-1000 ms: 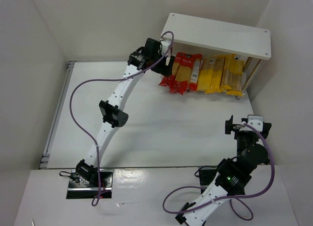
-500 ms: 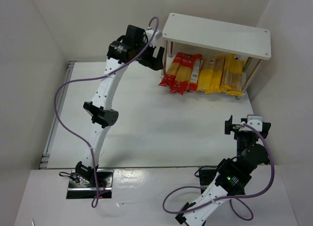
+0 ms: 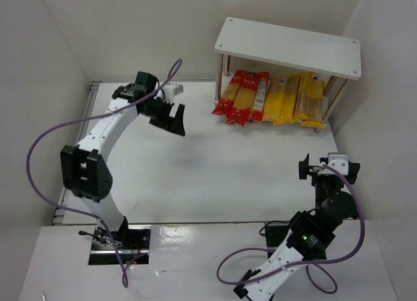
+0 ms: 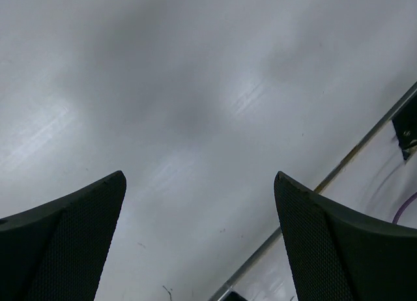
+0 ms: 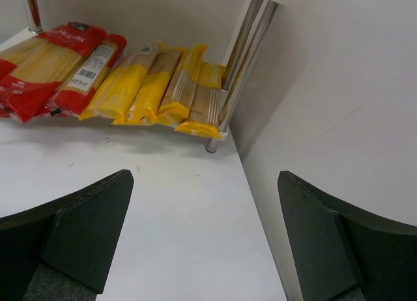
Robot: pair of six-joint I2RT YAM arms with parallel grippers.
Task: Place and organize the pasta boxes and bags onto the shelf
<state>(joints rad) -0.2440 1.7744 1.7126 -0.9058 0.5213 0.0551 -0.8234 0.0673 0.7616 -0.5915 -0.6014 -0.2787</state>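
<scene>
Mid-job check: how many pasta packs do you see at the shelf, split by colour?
Red packs: 3
Yellow packs: 4
Total: 7, lying side by side beneath the top board of the shelf.

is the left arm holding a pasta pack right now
No, the left gripper has its jaws spread wide in the left wrist view, with only the table showing between them.
</scene>
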